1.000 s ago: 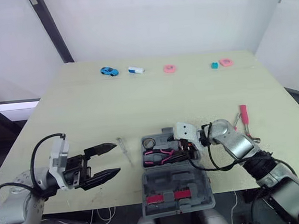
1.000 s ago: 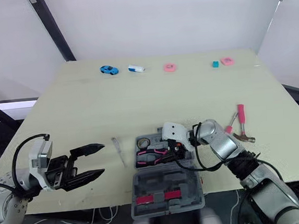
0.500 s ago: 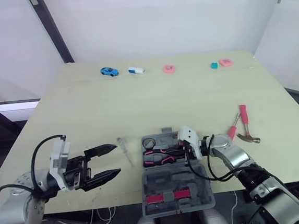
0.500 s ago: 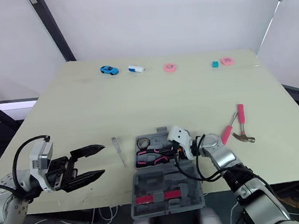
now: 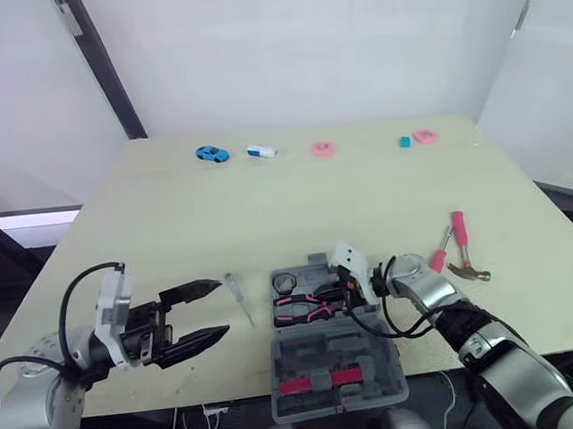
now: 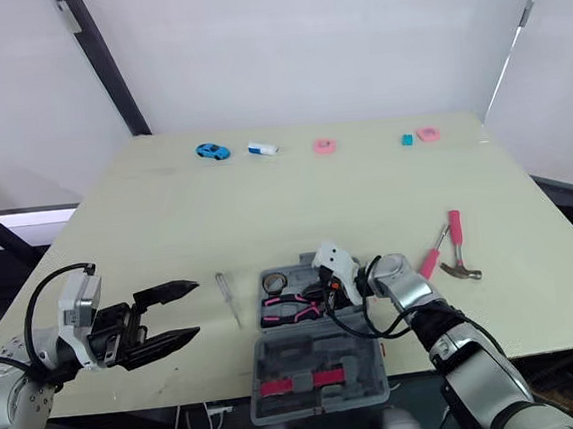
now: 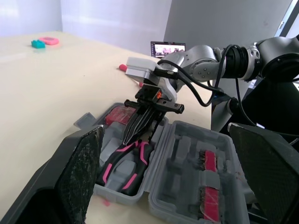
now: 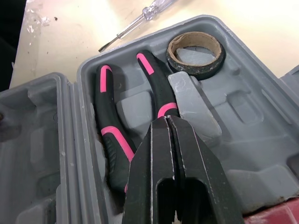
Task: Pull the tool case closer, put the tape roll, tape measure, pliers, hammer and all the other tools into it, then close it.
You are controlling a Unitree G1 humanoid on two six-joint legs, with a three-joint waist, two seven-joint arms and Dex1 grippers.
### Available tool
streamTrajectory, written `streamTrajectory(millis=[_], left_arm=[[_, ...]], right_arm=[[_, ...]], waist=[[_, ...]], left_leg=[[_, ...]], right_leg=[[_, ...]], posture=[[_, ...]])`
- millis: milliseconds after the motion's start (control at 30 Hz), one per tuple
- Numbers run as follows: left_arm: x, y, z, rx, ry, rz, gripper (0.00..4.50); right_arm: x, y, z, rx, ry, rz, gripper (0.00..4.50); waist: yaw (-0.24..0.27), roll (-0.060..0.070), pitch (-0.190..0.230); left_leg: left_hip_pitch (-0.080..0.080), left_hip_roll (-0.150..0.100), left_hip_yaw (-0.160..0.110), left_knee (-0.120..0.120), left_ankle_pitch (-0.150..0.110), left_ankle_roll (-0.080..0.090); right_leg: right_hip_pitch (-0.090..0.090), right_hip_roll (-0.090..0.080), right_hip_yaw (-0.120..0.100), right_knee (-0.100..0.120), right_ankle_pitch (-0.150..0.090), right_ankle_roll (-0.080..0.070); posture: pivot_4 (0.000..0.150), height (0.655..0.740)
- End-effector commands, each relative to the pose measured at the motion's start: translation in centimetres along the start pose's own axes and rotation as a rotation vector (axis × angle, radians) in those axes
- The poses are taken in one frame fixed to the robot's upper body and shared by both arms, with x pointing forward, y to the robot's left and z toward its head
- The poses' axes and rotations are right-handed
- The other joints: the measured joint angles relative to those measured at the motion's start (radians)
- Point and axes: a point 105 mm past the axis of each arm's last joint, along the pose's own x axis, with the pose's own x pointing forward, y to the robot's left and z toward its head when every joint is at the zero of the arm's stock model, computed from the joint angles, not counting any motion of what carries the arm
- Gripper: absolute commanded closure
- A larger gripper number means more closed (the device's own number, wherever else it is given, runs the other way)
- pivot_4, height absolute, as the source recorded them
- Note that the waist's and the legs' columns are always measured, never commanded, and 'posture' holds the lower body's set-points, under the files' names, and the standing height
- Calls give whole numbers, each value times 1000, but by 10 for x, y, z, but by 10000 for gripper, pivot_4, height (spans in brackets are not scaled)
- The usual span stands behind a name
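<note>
The grey tool case (image 5: pixel 368 315) lies open at the table's front edge, its lid (image 5: pixel 338 396) folded toward me. Inside lie pink-and-black pliers (image 8: pixel 114 135), a tape roll (image 8: pixel 196 53) and a red tool (image 7: pixel 119 114) that could be the tape measure. My right gripper (image 8: pixel 167 120) is shut and empty, its tips just over the pliers' joint (image 5: pixel 326 293). The pink-handled hammer (image 5: pixel 458 232) and a second pink-handled tool (image 5: pixel 438 258) lie right of the case. A clear screwdriver (image 5: pixel 238 287) lies left of it. My left gripper (image 5: pixel 210 310) hovers open, left of the screwdriver.
Along the far edge sit a blue toy car (image 5: pixel 212 154), a white-and-blue block (image 5: pixel 261 151), a pink ring (image 5: pixel 323 149), a teal block (image 5: pixel 405 142) and a pink piece (image 5: pixel 424 135). The case lid overhangs the front edge.
My right gripper's fingers have come together over the pliers in the case, and that forearm has dropped lower. The left arm has stayed put. The head camera has shifted.
</note>
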Motion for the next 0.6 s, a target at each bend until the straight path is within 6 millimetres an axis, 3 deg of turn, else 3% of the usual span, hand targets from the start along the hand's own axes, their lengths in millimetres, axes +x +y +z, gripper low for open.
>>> streamTrajectory(millis=[33,200,267,333,400,600], left_arm=[[0,-2,1,25,5,-4,0],[0,-3,-4,13,16,7,0],[-1,0,-8,22,30,31,0],[-1,6,-15,34,41,95,0],[-2,11,-19,38,34,145,0],[3,19,-28,30,-1,283,0]], right_arm=[[-1,22,-98,157,369,26,44827],[-1,20,-98,142,368,8,44827],[2,14,-79,119,270,-10,44827],[1,2,-35,80,40,-67,44827],[-6,-2,-5,49,-99,-83,44827],[-38,-4,38,-51,-318,-175,44827]], waist=[[0,3,-6],[0,8,-19],[0,10,-21],[0,10,-21],[0,11,-19],[3,11,-5]], left_leg=[[0,0,0,0,0,0],[2,0,-1,-5,0,0],[3,0,-2,-6,0,0],[3,0,-3,-6,0,0],[2,0,-4,-8,0,0],[-11,-2,-3,-11,0,0]], right_leg=[[0,0,0,0,0,0],[0,-2,1,-2,0,0],[0,-2,1,-3,-1,0],[0,-3,1,-3,-1,0],[-1,-4,1,-4,-1,0],[-10,-4,0,-9,2,-4]], posture=[[1500,7400],[1500,7400],[1500,7400],[1500,7400],[1500,7400],[1500,7400]])
